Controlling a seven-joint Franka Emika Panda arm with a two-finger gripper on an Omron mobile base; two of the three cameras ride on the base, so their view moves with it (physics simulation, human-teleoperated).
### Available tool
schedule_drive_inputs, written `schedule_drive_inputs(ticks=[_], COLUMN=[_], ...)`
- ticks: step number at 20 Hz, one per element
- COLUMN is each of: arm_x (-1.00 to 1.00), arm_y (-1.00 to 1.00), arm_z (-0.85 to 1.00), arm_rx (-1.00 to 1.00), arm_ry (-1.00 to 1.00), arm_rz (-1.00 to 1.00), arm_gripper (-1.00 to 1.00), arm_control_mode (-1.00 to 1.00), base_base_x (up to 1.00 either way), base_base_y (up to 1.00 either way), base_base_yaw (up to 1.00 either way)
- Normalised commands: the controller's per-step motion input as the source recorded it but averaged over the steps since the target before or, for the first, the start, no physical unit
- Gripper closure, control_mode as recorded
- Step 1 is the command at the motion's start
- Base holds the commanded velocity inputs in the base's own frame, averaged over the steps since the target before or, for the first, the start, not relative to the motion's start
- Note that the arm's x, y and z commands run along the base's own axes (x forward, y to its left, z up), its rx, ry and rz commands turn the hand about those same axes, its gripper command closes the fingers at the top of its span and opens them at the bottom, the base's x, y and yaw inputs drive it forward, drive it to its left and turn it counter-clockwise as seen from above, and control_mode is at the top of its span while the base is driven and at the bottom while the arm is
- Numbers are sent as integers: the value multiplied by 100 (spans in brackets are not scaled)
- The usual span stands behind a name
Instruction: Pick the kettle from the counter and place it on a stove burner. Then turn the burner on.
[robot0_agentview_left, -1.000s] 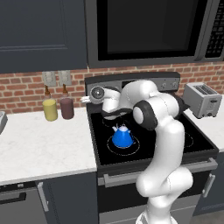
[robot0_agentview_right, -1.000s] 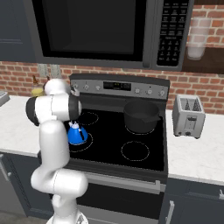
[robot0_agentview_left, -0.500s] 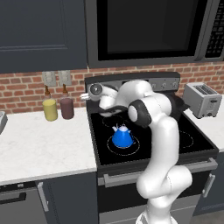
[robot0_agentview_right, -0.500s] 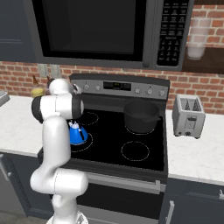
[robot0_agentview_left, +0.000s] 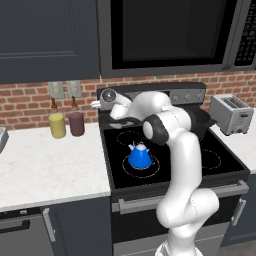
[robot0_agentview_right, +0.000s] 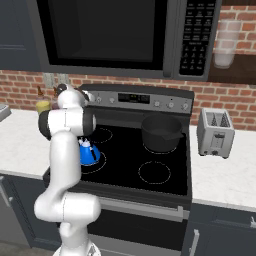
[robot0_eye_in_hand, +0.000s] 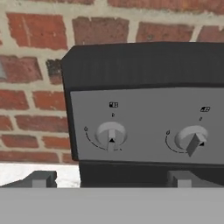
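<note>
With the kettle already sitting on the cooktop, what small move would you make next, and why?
Probably ease the open gripper forward onto the leftmost knob it faces. The kettle already stands inside a burner ring, so turning the burner on is what remains.

wall: red brick (robot0_agentview_left: 30, 102) | cabinets: dark navy (robot0_agentview_left: 47, 37) | microwave (robot0_agentview_right: 115, 35) overhead

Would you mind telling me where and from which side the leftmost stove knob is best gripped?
Grip the leftmost knob on its raised central ridge, coming straight at the control panel from the front. The ridge stands upright, so jaws either side of it get flat faces to turn. The gripper already faces it, open.
</note>
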Motion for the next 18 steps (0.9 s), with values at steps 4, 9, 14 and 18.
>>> schedule_drive_inputs(ticks=[4, 9, 14, 18], arm_x=[0, 0, 2, 12], arm_y=[0, 0, 0, 0], arm_z=[0, 0, 0, 0], arm_rx=[0, 0, 0, 0], arm_ry=[0, 0, -7, -9], arm_rz=[0, 0, 0, 0], arm_gripper=[-100, -100, -100, -100], arm_control_mode=[-100, -100, -100, -100], base_base_x=[0, 0, 0, 0], base_base_y=[0, 0, 0, 0], base_base_yaw=[0, 0, 0, 0])
